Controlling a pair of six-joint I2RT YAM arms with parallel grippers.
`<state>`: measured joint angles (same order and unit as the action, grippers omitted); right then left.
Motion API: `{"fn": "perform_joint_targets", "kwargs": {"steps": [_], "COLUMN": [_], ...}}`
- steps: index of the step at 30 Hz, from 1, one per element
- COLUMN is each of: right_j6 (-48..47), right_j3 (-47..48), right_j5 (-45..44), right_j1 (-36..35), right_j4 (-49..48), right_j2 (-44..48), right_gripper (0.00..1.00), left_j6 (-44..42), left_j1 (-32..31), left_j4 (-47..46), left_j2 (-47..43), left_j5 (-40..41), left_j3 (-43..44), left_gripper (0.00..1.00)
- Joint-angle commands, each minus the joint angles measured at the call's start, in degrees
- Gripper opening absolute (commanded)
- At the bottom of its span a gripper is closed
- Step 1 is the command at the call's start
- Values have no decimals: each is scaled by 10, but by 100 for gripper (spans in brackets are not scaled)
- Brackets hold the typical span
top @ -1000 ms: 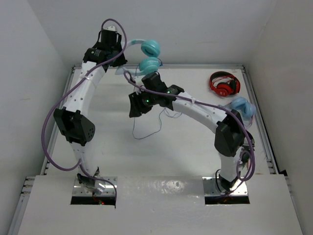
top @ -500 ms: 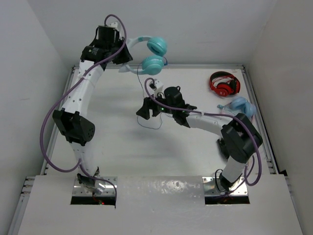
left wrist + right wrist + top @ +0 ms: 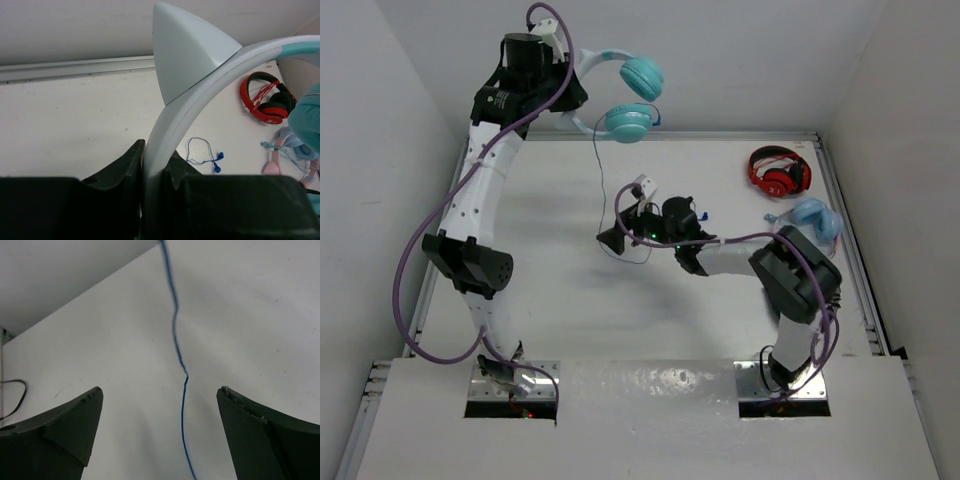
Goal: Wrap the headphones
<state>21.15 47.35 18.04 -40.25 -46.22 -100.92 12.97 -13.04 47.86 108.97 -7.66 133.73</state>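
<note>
Two grippers show: the left gripper (image 3: 155, 157) clamps the headphones (image 3: 630, 120) by the headband (image 3: 200, 65), holding them aloft at the far left. The right gripper (image 3: 160, 400), nearer the bases, is spread wide with the cable (image 3: 176, 340) running between its fingers, seemingly untouched.

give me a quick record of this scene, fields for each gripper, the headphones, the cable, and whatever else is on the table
left gripper: shut on the headband of the headphones, holding them up off the table
right gripper: open, low over the table, holding nothing
cable: hangs from the headphones down to the table, passing between the right gripper's fingers without touching either
other items: red headphones and sky-blue headphones lying at the table's right side
task state: cable not yet wrapped
</note>
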Motion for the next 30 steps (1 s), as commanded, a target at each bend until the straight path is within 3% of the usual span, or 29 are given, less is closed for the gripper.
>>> {"fn": "perform_joint_targets", "kwargs": {"steps": [1,10,13,14,17,18,19,26,30], "right_j6": [-9,42,72,99,143,151,166,196,148], "right_j3": [69,176,235,246,249,242,226,119,75], "right_j5": [-9,-30,2,4,-14,-22,-40,-79,-68], "right_j1": [-3,-4,-4,-4,-1,5,9,84,99], "right_j4": [-98,-94,-67,-65,-106,-133,-142,-209,-172], "right_j2": [-94,-245,-273,-290,-307,-307,-306,-256,-215], "right_gripper": [94,90,69,51,23,5,0,0,0], "left_j6": [-6,-3,2,5,1,-1,-5,-35,-36], "left_j1": [2,1,1,1,1,1,2,3,4], "left_j4": [-43,-37,-37,-36,-33,-32,-28,-18,-21], "left_j2": [-46,-51,-53,-53,-60,-63,-66,-73,-67], "left_j5": [-22,-36,-65,-78,-99,-108,-111,-84,-94], "left_j3": [31,85,101,105,101,97,94,104,122], "left_gripper": [0,0,0,0,0,0,0,0,0]}}
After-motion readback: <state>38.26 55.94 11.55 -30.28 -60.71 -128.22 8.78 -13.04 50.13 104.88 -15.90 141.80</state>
